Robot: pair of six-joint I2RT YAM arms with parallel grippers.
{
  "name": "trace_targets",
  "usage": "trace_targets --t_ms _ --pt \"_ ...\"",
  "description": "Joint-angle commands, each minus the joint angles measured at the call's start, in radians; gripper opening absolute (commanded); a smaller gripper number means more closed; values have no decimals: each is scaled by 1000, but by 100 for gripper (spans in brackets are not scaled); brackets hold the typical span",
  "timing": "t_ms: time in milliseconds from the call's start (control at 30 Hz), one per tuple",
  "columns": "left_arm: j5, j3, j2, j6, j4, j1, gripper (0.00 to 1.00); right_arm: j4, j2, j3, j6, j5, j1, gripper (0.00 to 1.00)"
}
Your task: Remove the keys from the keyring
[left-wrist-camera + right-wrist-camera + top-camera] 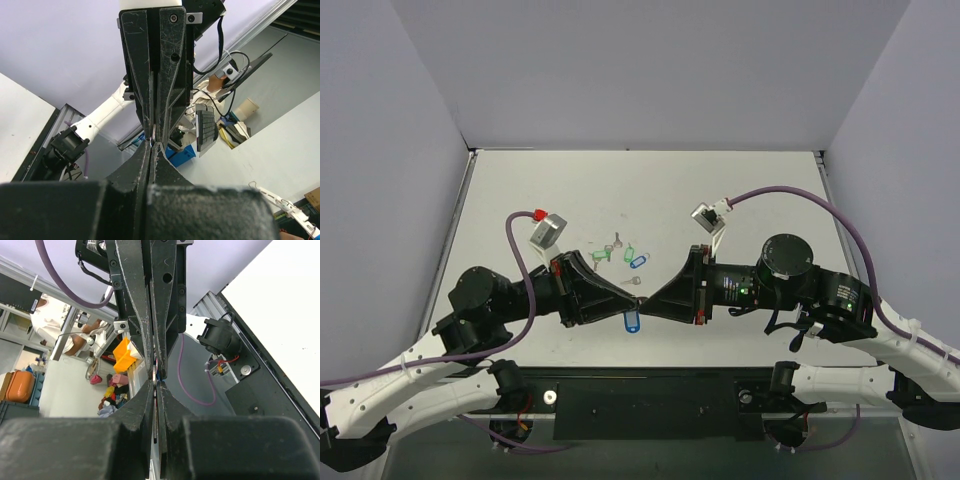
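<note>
You have the left gripper (631,303) and right gripper (646,300) pressed shut, tip to tip at mid-frame, pinching the keyring (631,321), its blue tag dangling just below. Small keys lie on the table, and separation looks undone. Spare tags (627,250) lie just above; the upper table (760,190) is open

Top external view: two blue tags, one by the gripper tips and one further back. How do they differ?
The near blue tag sits right where the left gripper and right gripper meet; the far blue tag lies apart from both, beside a green tag. The near one points toward the arm bases; the far one lies diagonally. Both are oblong and blue.
</note>
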Motion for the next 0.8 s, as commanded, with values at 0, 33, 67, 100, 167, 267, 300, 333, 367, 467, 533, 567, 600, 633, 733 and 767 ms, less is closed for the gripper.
trace_targets --t_ms 0,33,67,100,167,267,300,333,367,467,533,567,600,633,733,767 --pt "78 57 10 36 -30 -6 0 50 -9 33 11 -13 -6 0" --pt "87 68 14 43 -39 -6 0 47 -6 34 10 -16 -7 0" --pt "93 75 16 55 -64 -6 0 37 -5 39 10 -22 -6 0" --pt "102 87 20 58 -73 -6 0 33 -2 42 8 -25 -6 0" --pt "116 100 31 76 -119 -9 0 18 4 50 5 -34 -6 0" --pt "145 106 42 86 -130 -6 0 0 8 57 0 -48 -6 0" --pt "148 104 45 86 -130 -6 0 -3 9 57 0 -51 -7 0" --pt "155 106 46 86 -130 -6 0 -11 9 59 -1 -54 -7 0" --pt "156 104 46 86 -133 -6 0 -17 11 59 -3 -57 -6 0" --pt "159 104 42 89 -144 -6 0 -31 11 64 -6 -66 -6 0" --pt "164 107 43 92 -150 -6 0 -40 9 68 -12 -70 -6 0" --pt "164 109 45 93 -158 -6 0 -43 8 68 -12 -70 -7 0" --pt "171 112 46 96 -159 -6 0 -46 9 68 -13 -71 -6 0" --pt "170 112 46 99 -167 -6 0 -48 9 71 -15 -73 -6 0" --pt "176 120 46 104 -176 -6 0 -55 11 77 -21 -80 -7 0" --pt "175 121 46 110 -176 -6 0 -62 12 79 -24 -89 -6 0"
